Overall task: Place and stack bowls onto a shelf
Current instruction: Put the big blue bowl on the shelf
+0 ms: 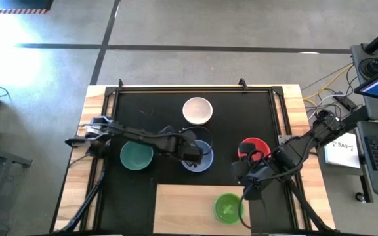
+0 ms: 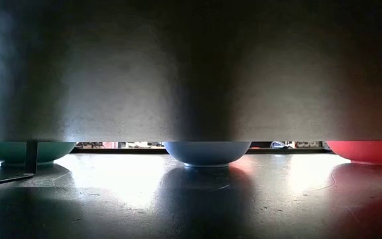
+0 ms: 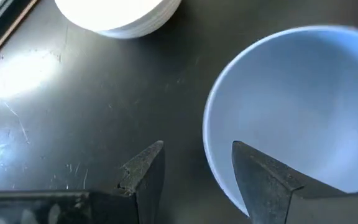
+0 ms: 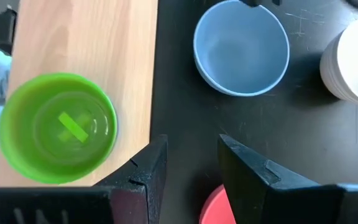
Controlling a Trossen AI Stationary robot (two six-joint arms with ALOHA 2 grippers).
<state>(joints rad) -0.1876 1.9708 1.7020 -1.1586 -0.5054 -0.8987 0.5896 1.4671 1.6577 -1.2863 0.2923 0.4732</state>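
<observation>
Left claw (image 3: 194,165) is hanging released over the pale blue bowl (image 1: 198,157) mid-counter, one finger inside its rim, one outside. Right claw (image 4: 188,158) is hovering empty and parted beside the green bowl (image 1: 228,207) sitting on the shelf (image 1: 182,208). These plastic bowls are looking light, stiff and slick; pinching the thin rim wall seems the surest hold.

A black mat (image 1: 149,115) covers the pale wood table (image 1: 96,98). On it sit a white bowl (image 1: 197,109), a teal bowl (image 1: 136,156), a pale blue bowl (image 4: 241,48) and a red bowl (image 1: 252,147). The bright green bowl (image 4: 58,127), with a lighter green cross inside, rests on the light, grained wooden shelf (image 4: 86,37).
</observation>
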